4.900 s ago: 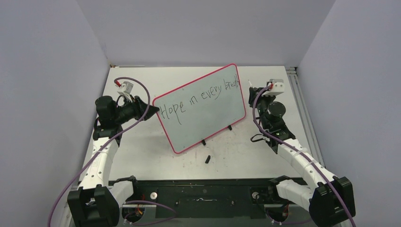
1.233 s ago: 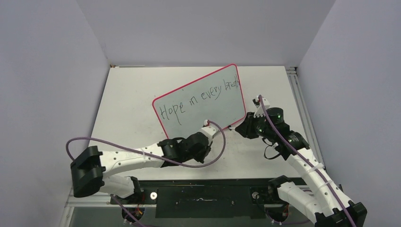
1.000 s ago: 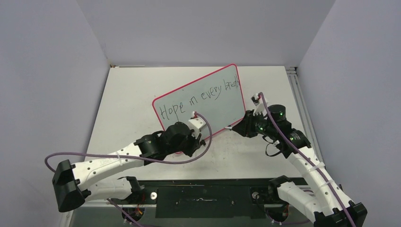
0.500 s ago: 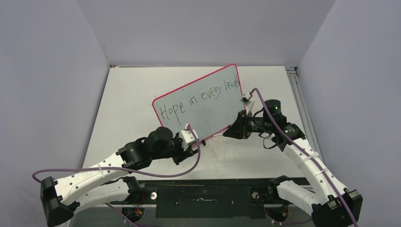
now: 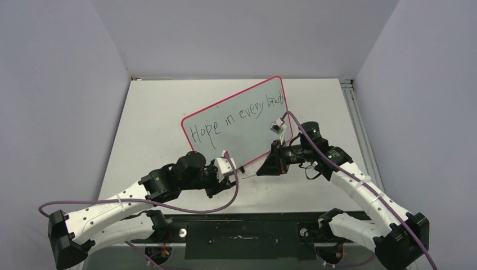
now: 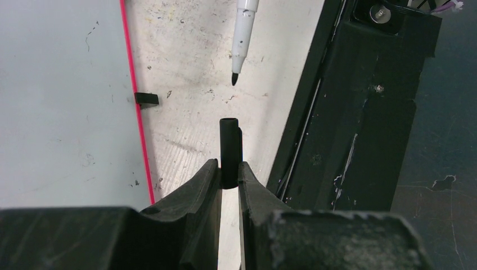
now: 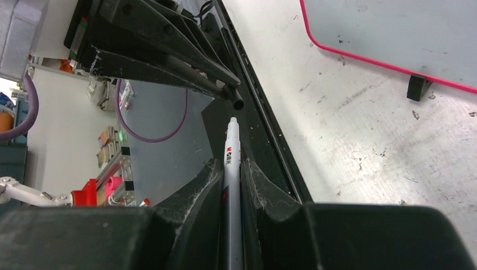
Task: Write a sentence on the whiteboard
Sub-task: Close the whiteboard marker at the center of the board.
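Observation:
The whiteboard (image 5: 247, 140), pale with a red-pink rim, stands tilted on small black feet at mid-table. The sentence (image 5: 239, 115) runs across it in black marker. My right gripper (image 5: 265, 170) is shut on a white pen (image 7: 230, 163), whose black tip (image 6: 234, 79) points at my left gripper. My left gripper (image 5: 237, 170) is shut on a short black pen cap (image 6: 229, 149), its open end facing the tip. A small gap separates cap and tip, just in front of the board's near edge (image 6: 138, 124).
A black base rail (image 5: 242, 225) runs along the table's near edge, right beside both grippers. The left arm's purple cable (image 5: 185, 209) loops over it. One board foot (image 7: 419, 87) sits on the scuffed table (image 5: 157, 112). Grey walls close in three sides.
The right gripper swung left and down with the pen until its tip faces the cap. The left gripper moved down toward the near edge and closed on the cap.

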